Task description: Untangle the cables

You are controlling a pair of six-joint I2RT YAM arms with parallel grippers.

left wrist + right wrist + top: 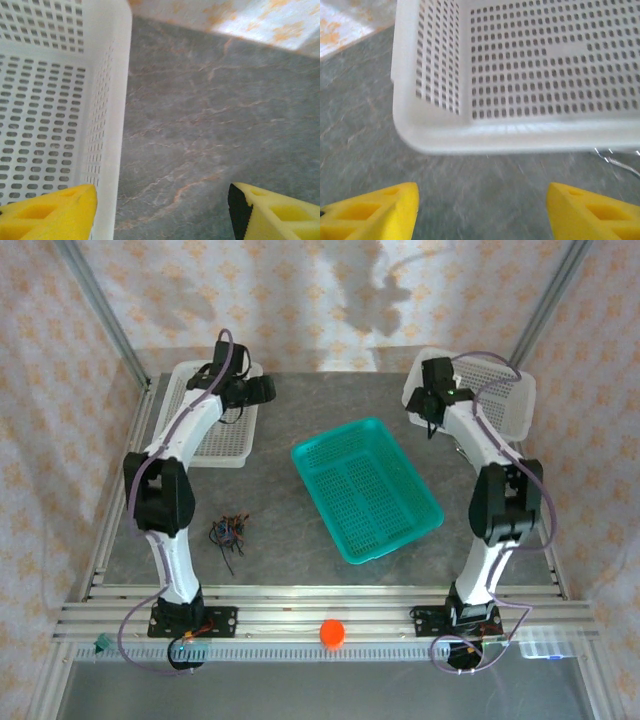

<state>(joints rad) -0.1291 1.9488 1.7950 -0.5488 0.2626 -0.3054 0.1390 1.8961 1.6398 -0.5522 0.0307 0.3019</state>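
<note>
At the middle of the grey table (300, 540), a teal basket (366, 490), set askew to the table edges. Left of the teal basket and nearer the arm bases, the cables (229, 531): thin black, red and blue wires bunched into one small knot, flat on the tabletop, a couple of black ends trailing toward the near edge, well apart from both grippers. Farther left of the teal basket and toward the back, a white perforated basket (215, 435). Over its inner rim, on the side facing the teal basket, the left gripper (258, 390). From the left wrist, yellow fingers (55, 212) spread wide and gripping nothing, one above that white basket's wall, the other above bare marbled table. Right of the teal basket and toward the back, a second white basket (508, 398), with the right gripper (432, 408) at its corner nearest the teal basket. From the right wrist, both foam fingertips likewise standing wide, empty-handed, aimed at the rounded corner of the second white basket and short of touching it. Low beside that basket's edge, a thin silvery metal piece (620, 162), too blurred to identify. In front of the teal basket, on the rail at the table's near edge, between the two arm bases, a small orange ball (333, 632).
</note>
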